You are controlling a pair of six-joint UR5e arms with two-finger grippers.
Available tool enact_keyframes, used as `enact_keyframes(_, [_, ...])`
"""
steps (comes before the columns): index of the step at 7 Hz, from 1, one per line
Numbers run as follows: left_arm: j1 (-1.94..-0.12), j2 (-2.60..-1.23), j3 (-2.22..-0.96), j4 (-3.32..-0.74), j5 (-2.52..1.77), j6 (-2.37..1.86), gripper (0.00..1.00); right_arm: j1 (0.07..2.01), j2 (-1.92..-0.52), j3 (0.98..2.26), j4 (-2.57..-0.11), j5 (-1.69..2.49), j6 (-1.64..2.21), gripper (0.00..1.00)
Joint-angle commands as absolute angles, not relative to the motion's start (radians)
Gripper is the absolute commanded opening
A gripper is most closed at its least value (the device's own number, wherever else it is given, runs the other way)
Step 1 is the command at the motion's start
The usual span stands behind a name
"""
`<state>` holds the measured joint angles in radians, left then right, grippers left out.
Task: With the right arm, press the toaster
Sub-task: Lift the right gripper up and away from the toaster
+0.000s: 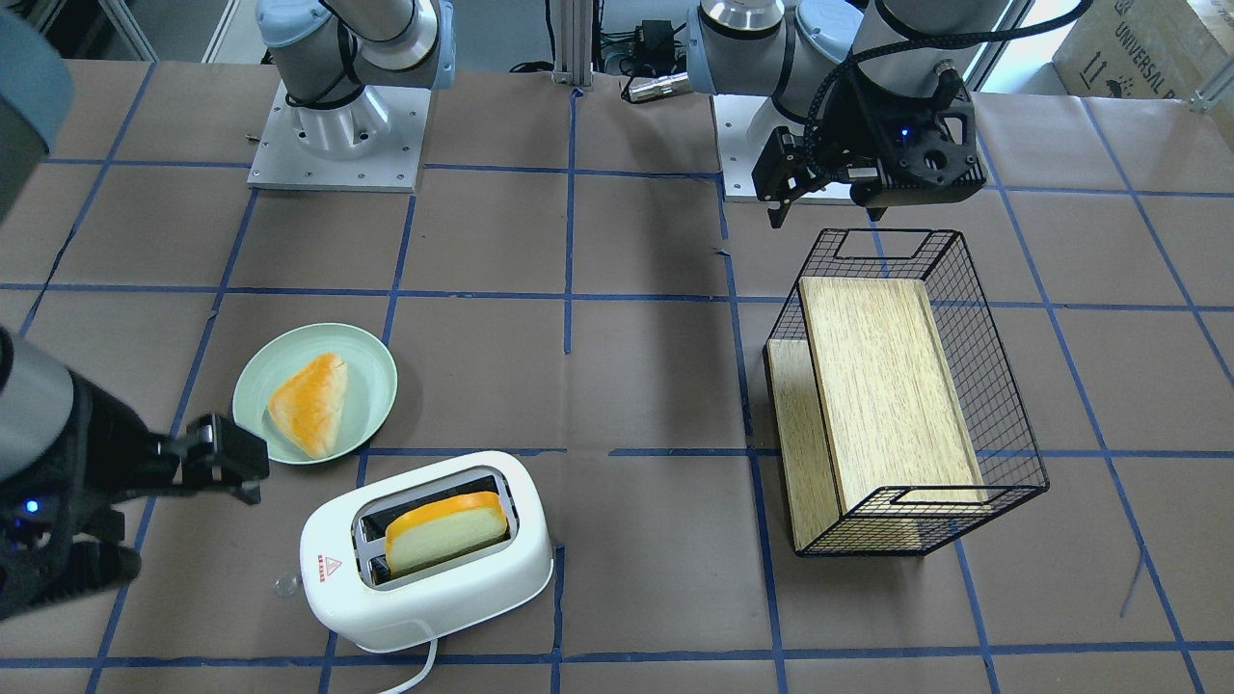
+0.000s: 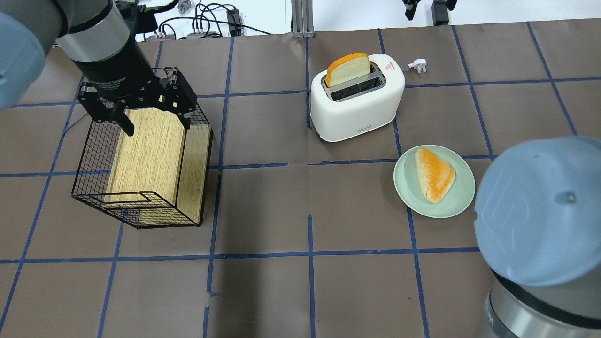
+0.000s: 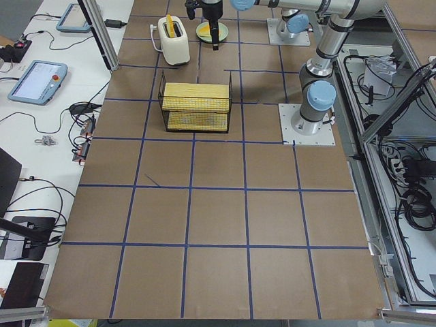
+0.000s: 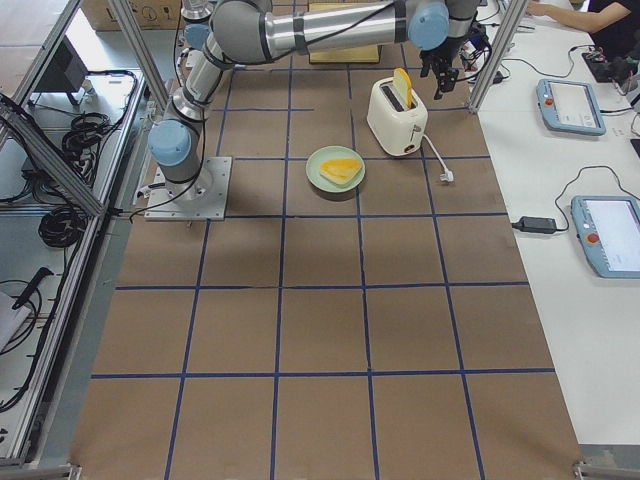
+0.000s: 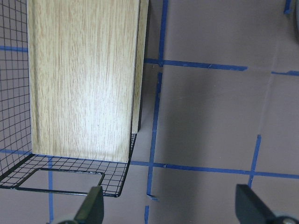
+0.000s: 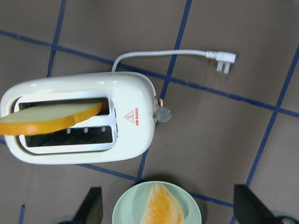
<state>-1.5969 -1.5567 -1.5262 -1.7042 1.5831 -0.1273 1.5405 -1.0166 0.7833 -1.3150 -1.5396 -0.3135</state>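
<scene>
The white toaster (image 1: 424, 588) stands near the table's far edge, also seen in the overhead view (image 2: 357, 108) and the right wrist view (image 6: 135, 93). A yellow-crusted bread slice (image 1: 448, 530) stands in one slot. A small clear knob (image 6: 163, 114) sits at the end with the red triangle. My right gripper (image 6: 170, 210) is open and empty, held above the table just beyond the knob end and touching nothing; it also shows at the top of the overhead view (image 2: 425, 16). My left gripper (image 2: 141, 112) is open and empty above the black wire basket (image 2: 141, 159).
A pale green plate (image 1: 255, 371) with a triangular bread piece (image 1: 308, 405) lies close beside the toaster, on the robot's side. The toaster's white cord ends in a loose plug (image 6: 224, 60). The basket (image 1: 906, 386) holds wooden boards on the left arm's side.
</scene>
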Motion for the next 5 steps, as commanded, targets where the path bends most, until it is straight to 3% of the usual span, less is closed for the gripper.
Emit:
enact_keyframes(1, [-1.597,-1.557,-1.525,-1.704,1.583,-0.127,1.00,1.548,-1.179,0.851,-1.200,-1.554,-0.307,0.99])
enact_keyframes(4, [-1.597,-1.557,-1.525,-1.704,1.583,-0.127,1.00,1.543,-1.426,1.311,-1.461,-1.591,-0.301,0.99])
enact_keyframes(5, [-1.597,-1.557,-1.525,-1.703,1.583,-0.127,1.00,1.543,-1.486,1.410,-1.515,-1.594,-0.296,0.99])
